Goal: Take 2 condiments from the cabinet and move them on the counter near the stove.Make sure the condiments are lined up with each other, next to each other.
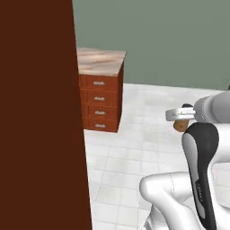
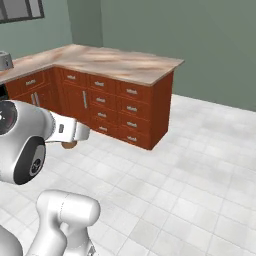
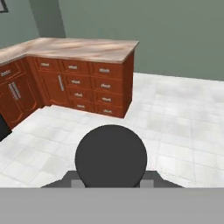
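Black round cap point(image 3: 111, 155) of a shaker bottle sits closest to the hand camera, at 6 o'clock in the hand view, seen end-on from above; the bottle's body is hidden beneath it. In the left base view a small light-brown piece of the same shaker bottle point(image 1: 181, 125) shows just under the tool point(image 1: 179, 114), and in the right base view it shows as a brown patch point(image 2: 69, 144) below the white hand. The tool is clamped on this bottle, fingers drawn in against it.

Open room: a white tiled floor point(image 2: 190, 165) spreads wide from 3 o'clock to 6 o'clock in the right base view. The worktop point(image 2: 120, 62) with its beige marble-look surface ends in a square corner at 1 o'clock in that view; its red-brown drawer fronts point(image 2: 127, 112) drop straight to the floor. In the left base view a tall dark red-brown panel point(image 1: 40, 117) stands close along the whole 9 o'clock side, its vertical edge bounding the free floor.

Arm pose: the white arm point(image 1: 202, 148) rises from 5 o'clock in the left base view, with the forearm level and the hand held out over the floor, well apart from the worktop.
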